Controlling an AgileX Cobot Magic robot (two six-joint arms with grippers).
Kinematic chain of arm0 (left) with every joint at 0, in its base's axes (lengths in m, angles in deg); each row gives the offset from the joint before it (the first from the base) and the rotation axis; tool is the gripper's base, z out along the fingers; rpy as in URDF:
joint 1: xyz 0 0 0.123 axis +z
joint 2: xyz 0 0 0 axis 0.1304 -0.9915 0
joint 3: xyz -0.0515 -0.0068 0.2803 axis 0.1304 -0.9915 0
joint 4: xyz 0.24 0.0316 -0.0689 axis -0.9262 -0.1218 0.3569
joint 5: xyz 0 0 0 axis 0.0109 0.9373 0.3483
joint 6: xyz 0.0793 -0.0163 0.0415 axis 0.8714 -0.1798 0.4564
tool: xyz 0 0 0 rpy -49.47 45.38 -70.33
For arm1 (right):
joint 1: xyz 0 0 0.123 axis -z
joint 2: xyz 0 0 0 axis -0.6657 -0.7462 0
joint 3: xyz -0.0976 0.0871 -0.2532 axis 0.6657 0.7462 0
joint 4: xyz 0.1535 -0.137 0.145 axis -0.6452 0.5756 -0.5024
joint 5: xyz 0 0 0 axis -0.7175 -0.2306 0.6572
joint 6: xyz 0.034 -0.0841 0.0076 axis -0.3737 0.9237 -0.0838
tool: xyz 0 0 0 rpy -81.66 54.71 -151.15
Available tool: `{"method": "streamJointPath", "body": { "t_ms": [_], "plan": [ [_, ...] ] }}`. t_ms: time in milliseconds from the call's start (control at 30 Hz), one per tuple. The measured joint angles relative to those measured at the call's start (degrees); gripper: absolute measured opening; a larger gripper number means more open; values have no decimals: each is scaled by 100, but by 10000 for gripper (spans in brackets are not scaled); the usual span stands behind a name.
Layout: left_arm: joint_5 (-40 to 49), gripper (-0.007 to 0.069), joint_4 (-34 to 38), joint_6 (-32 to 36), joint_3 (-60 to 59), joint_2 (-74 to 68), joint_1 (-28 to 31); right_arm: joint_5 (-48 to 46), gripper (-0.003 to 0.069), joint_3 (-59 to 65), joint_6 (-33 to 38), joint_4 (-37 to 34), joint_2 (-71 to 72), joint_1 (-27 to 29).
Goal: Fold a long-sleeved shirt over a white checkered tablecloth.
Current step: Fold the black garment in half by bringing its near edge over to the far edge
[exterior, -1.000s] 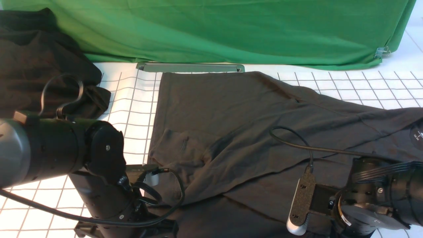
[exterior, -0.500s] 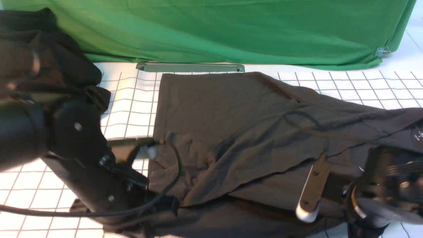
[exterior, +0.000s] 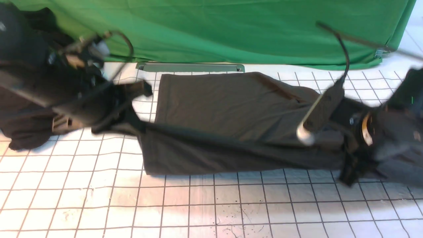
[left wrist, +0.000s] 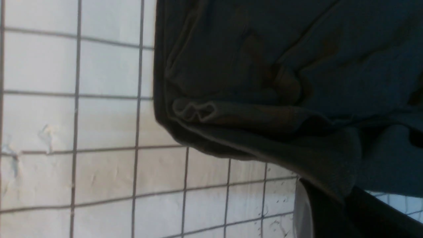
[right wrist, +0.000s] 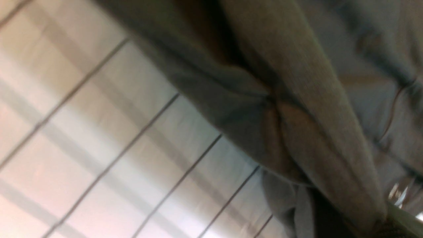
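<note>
- Long-sleeved shirt [exterior: 205, 99], dark charcoal: lay partly on the white checkered tablecloth [exterior: 185, 205], its near part drawn up in a taut span between the two arms.
- Left gripper [left wrist: 343, 201]: jaws closed, pinching a fold of the shirt.
- Right gripper [right wrist: 357, 224]: jaws closed too, shirt fabric bunched between them.
- Print: too blurred or covered to read.
- Black garment [exterior: 26, 115]: heaped at the far left, partly behind the left arm.
- Green cloth [exterior: 231, 29]: hung across the far side, beyond the shirt.
</note>
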State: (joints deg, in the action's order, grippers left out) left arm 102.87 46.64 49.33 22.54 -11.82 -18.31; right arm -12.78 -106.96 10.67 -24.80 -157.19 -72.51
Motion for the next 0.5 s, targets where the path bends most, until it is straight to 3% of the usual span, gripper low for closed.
{"method": "streamJointPath", "body": {
  "t_ms": [233,500],
  "plan": [
    [-19,20,208,158,727,-801,133,-58,43,-1332,827,-611,-976,664],
    [61,20,253,101,2189,-2109,392,-307,43,-3058,1228,-800,-2264,959]
  ]
}}
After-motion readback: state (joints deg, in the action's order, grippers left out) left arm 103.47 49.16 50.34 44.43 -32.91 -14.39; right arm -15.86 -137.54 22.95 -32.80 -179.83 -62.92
